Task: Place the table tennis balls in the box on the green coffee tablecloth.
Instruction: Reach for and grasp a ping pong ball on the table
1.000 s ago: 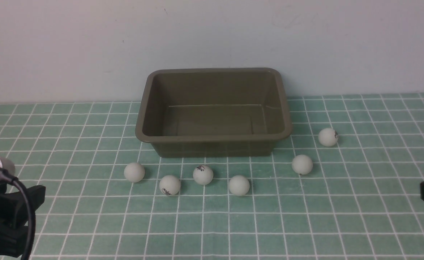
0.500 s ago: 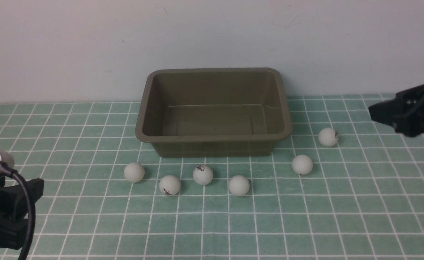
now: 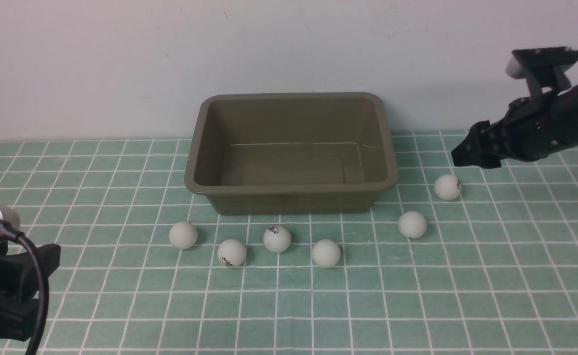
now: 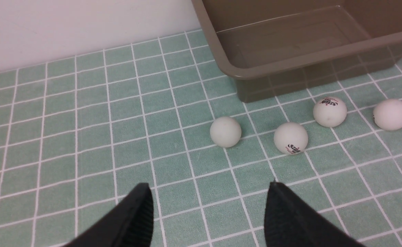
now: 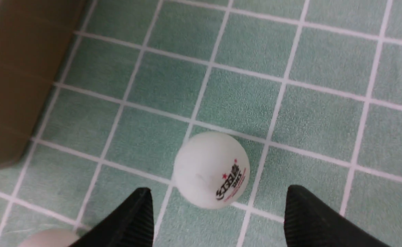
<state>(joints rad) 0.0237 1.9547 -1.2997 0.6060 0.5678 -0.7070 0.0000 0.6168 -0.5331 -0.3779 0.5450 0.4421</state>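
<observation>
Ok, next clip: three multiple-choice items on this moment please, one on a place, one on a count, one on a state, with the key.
1. The right gripper hangs nearest which ball?
A. the one farthest to the robot's left
B. the one farthest to the robot's right
C. the middle one in the front row

2. How many table tennis balls lie on the green tablecloth?
A. four
B. five
C. six

3. The box is:
A. empty
B. holding one ball
C. tipped on its side

Key:
1 B, the right wrist view shows that ball just ahead of the open fingers.
2 C, the front view shows six, all outside the box.
3 A, its floor is bare and it stands upright.
</observation>
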